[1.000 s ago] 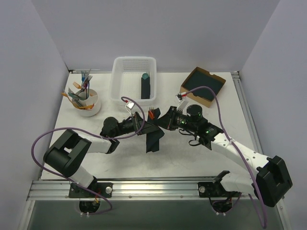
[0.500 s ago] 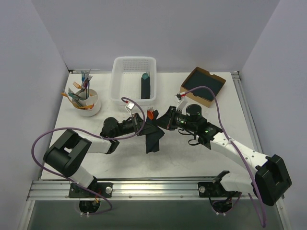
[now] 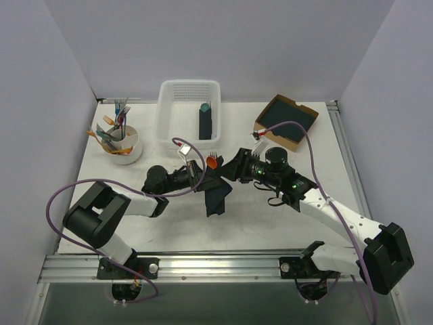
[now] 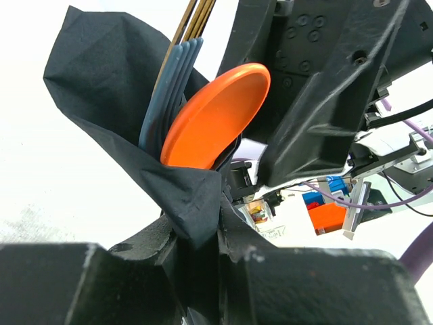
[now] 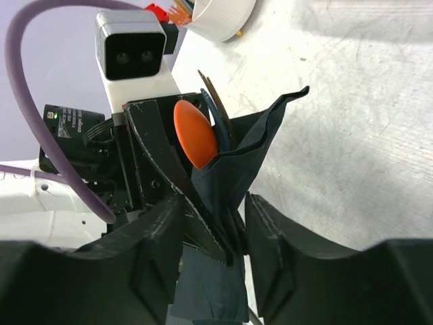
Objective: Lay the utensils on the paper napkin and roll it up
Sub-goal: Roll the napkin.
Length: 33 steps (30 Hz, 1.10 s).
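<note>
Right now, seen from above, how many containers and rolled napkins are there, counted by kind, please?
White basket: 1
White cup: 1
Cardboard box: 1
Teal-tipped napkin roll: 1
Orange-tipped napkin bundle: 1
Total: 5

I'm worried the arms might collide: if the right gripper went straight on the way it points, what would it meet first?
The paper napkin wrapped around the orange spoon, which lies just ahead of the right gripper fingers. Close behind, it seems, is the left gripper holding that napkin.
</note>
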### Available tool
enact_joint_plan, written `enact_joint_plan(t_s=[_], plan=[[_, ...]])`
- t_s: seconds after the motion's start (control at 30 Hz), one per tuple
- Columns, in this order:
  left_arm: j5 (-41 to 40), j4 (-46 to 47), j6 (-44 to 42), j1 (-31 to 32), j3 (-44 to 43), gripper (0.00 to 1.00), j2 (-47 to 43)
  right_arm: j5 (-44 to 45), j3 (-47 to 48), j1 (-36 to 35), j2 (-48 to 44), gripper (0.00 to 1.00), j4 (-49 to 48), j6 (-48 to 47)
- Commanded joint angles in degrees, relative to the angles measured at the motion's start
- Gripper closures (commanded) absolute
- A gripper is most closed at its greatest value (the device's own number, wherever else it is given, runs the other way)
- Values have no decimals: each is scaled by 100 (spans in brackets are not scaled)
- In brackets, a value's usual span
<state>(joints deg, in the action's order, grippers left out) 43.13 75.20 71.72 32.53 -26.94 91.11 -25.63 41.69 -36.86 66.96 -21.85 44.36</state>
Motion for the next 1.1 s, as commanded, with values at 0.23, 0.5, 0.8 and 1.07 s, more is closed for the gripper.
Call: enact_joint_plan(t_s=[0.23,0.5,0.8,1.07], plan=[[90,1533,-45,-2,-101,88,-14,410,129,162,-552,25,295,-384],[327,1533,87,77,-241,88,-146,-390,190,223,-87,12,-214,-446],[459,1542,114,157,-329,88,-208,-733,155,232,265,33,-566,-375],[591,1542,123,253,-400,89,-173,-979,85,232,414,57,-908,-200]])
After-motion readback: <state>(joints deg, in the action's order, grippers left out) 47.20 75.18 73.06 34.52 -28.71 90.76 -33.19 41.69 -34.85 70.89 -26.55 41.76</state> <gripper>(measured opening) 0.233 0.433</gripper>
